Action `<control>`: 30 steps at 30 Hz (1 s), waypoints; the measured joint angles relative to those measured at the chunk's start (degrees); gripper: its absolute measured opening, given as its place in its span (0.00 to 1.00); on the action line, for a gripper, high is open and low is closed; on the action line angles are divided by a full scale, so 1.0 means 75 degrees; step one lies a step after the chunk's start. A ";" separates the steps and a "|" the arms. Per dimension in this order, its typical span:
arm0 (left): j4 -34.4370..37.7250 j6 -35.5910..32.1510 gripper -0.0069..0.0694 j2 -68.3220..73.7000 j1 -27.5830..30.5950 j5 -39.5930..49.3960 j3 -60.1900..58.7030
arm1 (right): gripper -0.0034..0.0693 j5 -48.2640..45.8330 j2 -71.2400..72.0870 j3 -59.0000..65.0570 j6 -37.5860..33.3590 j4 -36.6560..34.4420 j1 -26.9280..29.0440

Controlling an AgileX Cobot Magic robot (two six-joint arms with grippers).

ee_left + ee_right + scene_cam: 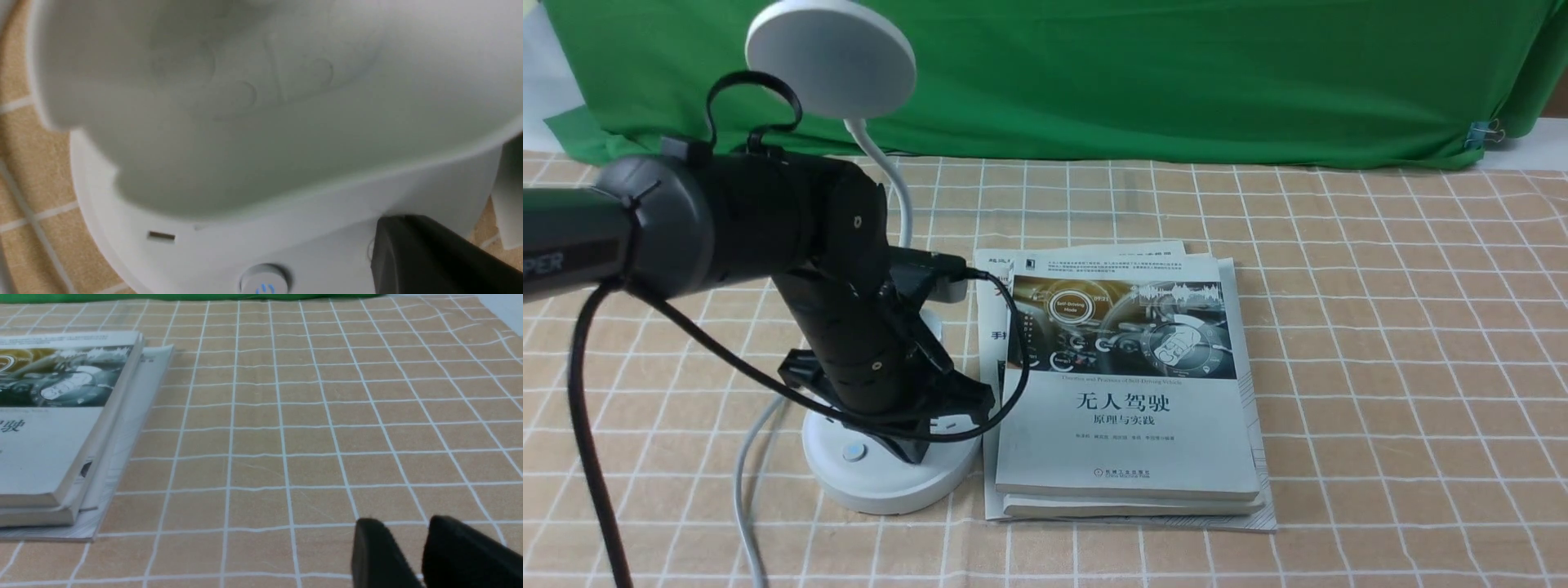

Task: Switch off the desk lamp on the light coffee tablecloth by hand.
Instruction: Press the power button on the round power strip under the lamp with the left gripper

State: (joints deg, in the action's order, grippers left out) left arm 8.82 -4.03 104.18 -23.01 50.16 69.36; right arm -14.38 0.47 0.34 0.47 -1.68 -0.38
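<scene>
Desk lamp stands at the robot's left on the light coffee tablecloth. Its base is just beside a stack of books, and its disc head is up against the green backdrop. The left end effector is down over the base. It's pressed together, though only one black finger shows in the wrist cam.

Risks, as I judge them:
- That finger sits to one side of the blue-lit power button. Pushing straight down may miss it or hit a neighbouring control, so the lamp wouldn't switch off.
- A slanted push could slide the base on the cloth-covered surface into the books.
- The arm's black cable loops near the neck and could snag.

Views:
- Front shows the whole layout, incl. the white cord, but the arm hides where the finger lands.
- Left wrist shows the button, the finger offset and a blurred part of the lamp.
- Right wrist shows the books and the right end effector, well away over bare cloth, fingers slightly apart and holding nothing.
</scene>
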 joint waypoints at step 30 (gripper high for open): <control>-0.0081 -0.0139 0.08 -0.0470 0.0000 0.0082 -0.0016 | 0.38 -0.0001 0.0000 0.0000 0.0000 0.0000 0.0000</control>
State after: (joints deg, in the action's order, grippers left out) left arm 8.21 -5.07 100.65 -23.01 50.77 69.24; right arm -14.39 0.47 0.34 0.47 -1.68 -0.38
